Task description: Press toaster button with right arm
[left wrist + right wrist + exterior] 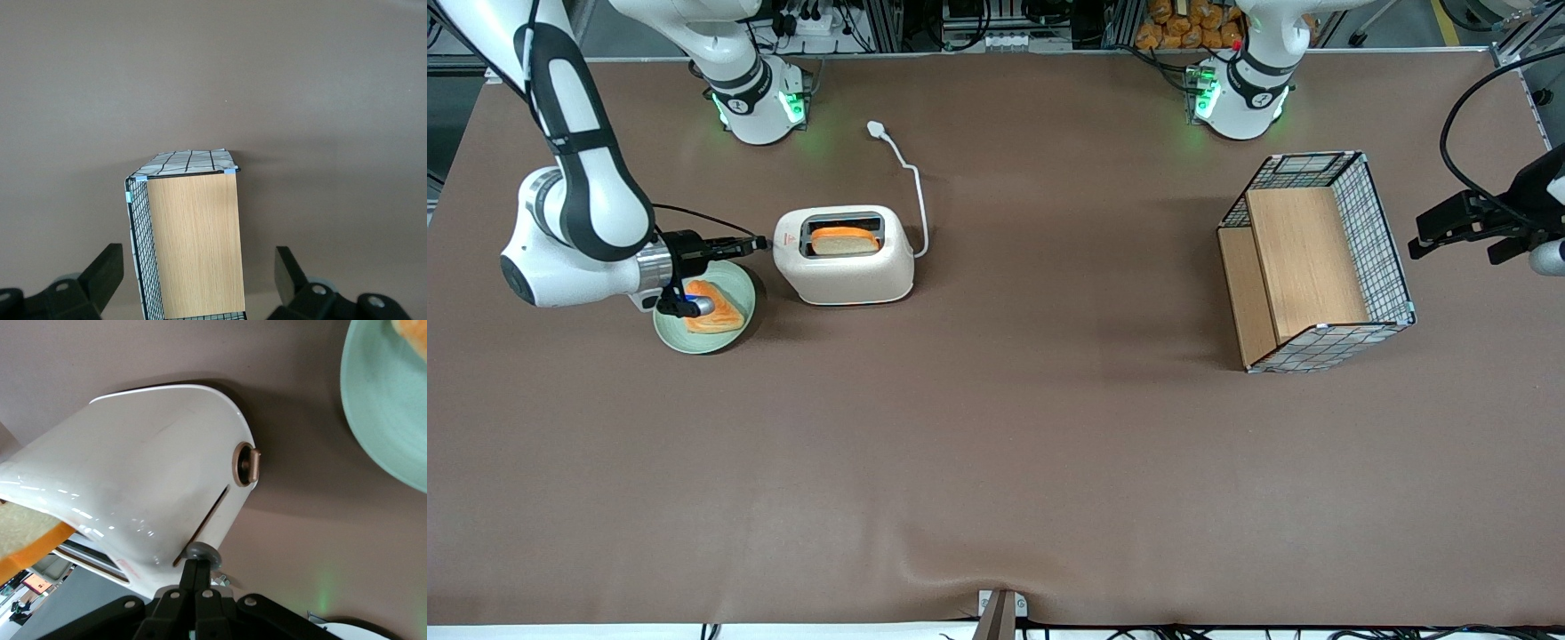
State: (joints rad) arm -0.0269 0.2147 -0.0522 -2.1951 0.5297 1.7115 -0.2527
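- I am watching the right arm (583,169) reaching in low over the table (996,462), with its wrist slanting down and pointing at the short side of the toaster (843,255)
- I am seeing the gripper (758,242) sitting right at that short side of the toaster, above the rim of the green plate (734,333) that is lying just beside the toaster toward the working arm's end
- In the right wrist view I am seeing the gripper (197,570) with its two fingers closed together into one narrow tip, holding nothing
- That tip is touching the toaster button (203,553), the small grey knob that is sitting at the end of the dark lever slot on the toaster (143,487) wall
- A round brownish dial (245,464) is showing on the same wall, a little apart from the knob
- A slice of toast (844,239) is standing up out of a toaster slot, and another slice (713,308) is lying on the plate
- The white cord (917,200) is trailing from the toaster to its plug (876,129), farther from the front camera than the toaster
- The wire-mesh wooden basket (1316,262) is lying on its side well apart from the toaster, toward the parked arm's end
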